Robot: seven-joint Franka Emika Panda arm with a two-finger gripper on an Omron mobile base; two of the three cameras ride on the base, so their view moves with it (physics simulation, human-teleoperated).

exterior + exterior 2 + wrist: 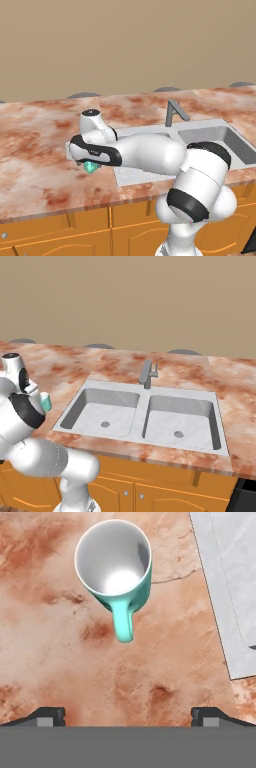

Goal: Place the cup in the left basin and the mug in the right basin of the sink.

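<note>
The teal mug (pixel 114 562) stands upright on the marble counter, white inside, its handle turned toward my fingers. My gripper (pixel 128 716) hovers above it, open, with the fingertips (pixel 50 716) spread wide and nothing between them. From the base views the mug (pixel 90 167) (pixel 45 402) peeks out under my hand, just left of the sink (pixel 115 386). The left basin (pixel 102 411) and the right basin (pixel 180 421) both lie bare, each with a round drain. The yellow cup is out of view.
A grey faucet (pixel 147 374) rises behind the divider of the sink. The sink's rim (pixel 220 587) runs close to the right of the mug. My arm hides most of the left basin in the left base view; the right basin (pixel 215 142) shows.
</note>
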